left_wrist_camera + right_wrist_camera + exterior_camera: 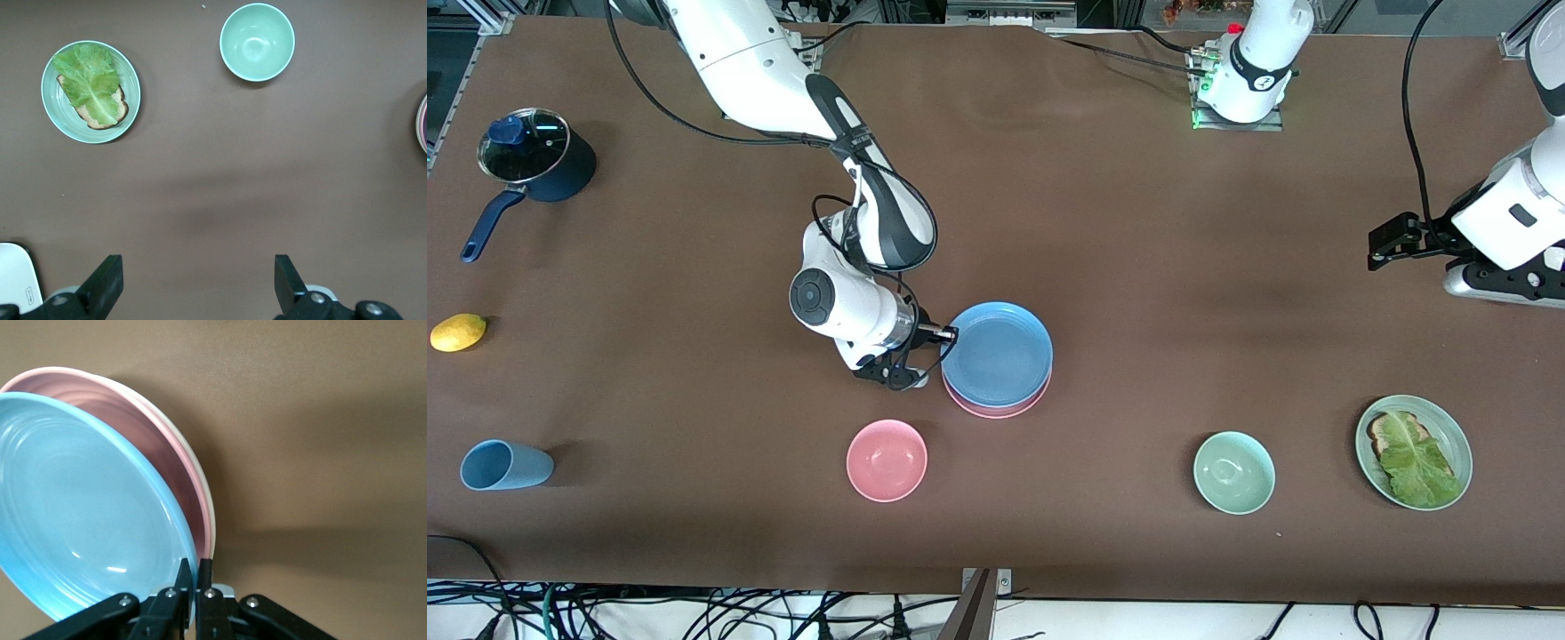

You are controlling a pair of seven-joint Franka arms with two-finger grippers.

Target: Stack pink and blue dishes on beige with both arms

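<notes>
The blue plate (997, 353) lies on the pink plate (996, 409), mid-counter (1138, 267). The pink bowl (887, 460) sits nearer the front camera; the green bowl (1234, 472) and sandwich plate (1414, 452) lie toward the left arm's end.

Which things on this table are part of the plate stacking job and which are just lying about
In the job: blue plate on top, pink plate under it, beige plate at the bottom, right gripper shut on the blue plate's rim, left gripper open, waiting.

Lying about: pink bowl, green bowl, sandwich plate, blue cup, lemon, saucepan.
</notes>
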